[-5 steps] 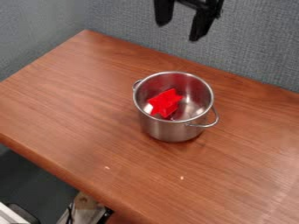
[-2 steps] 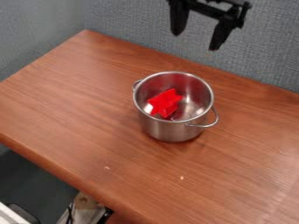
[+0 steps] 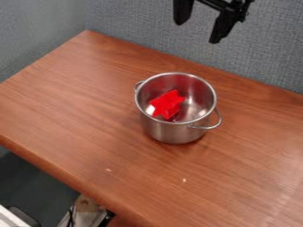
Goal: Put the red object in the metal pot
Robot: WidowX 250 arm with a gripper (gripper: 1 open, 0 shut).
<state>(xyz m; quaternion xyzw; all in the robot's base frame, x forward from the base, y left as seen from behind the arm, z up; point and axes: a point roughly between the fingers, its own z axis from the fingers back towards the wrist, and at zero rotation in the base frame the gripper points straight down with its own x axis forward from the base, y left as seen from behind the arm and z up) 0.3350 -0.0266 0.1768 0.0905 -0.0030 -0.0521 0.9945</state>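
Your pot (image 3: 178, 130): round, shiny metal, loop handles, on brown wood tabletop (image 3: 83, 97) | Inside: red block (image 3: 167, 105), hard-looking, blocky | Your tool (image 3: 198, 19): wide open, up high, holding nothing

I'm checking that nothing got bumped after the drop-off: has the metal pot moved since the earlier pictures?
No; the metal pot sits at the same spot on the wooden table, no nearer its far edge.
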